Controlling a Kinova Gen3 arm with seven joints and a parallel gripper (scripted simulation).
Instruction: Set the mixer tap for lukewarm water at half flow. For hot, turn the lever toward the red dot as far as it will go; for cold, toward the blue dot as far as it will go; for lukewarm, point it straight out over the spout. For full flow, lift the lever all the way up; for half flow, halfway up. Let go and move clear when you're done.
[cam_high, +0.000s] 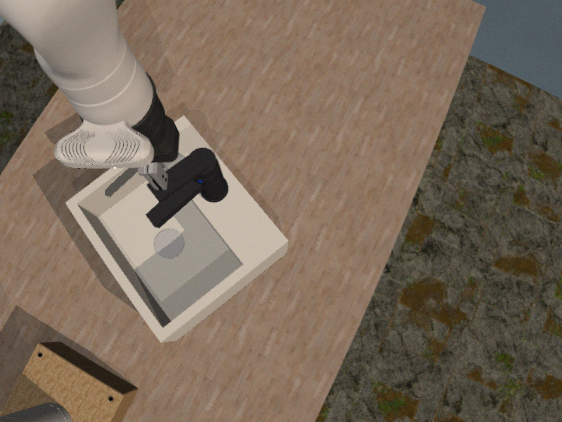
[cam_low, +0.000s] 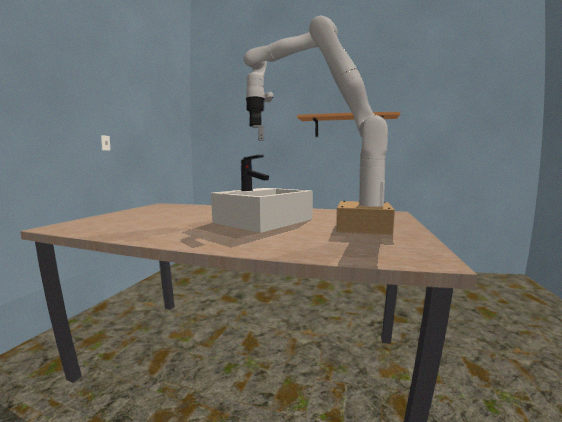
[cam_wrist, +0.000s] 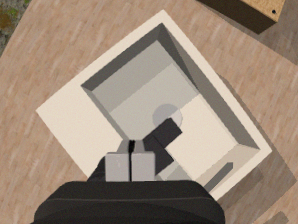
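Note:
The black mixer tap (cam_high: 215, 188) (cam_low: 246, 181) stands on the rim of the white sink (cam_high: 250, 227) (cam_low: 235, 210) (cam_wrist: 60, 117). Its lever (cam_high: 189, 171) (cam_low: 255, 157) points out over the spout (cam_high: 175, 204) (cam_low: 260, 175) (cam_wrist: 170, 131), about parallel to it from above. From the side the lever slopes slightly upward; its exact lift is hard to tell. The blue dot (cam_high: 200, 181) and the red dot (cam_low: 247, 166) show on the tap. My gripper (cam_high: 162, 187) (cam_low: 261, 140) (cam_wrist: 132, 154) is shut and empty, above the lever and not touching it. In the wrist view it hides part of the tap.
The arm's wooden base block (cam_high: 75, 375) (cam_low: 365, 220) (cam_wrist: 250, 10) stands on the table (cam_high: 310, 150) (cam_low: 150, 227) beyond the sink's basin side. A wall shelf (cam_low: 335, 117) is in the background. The sink walls stand around the basin below my gripper.

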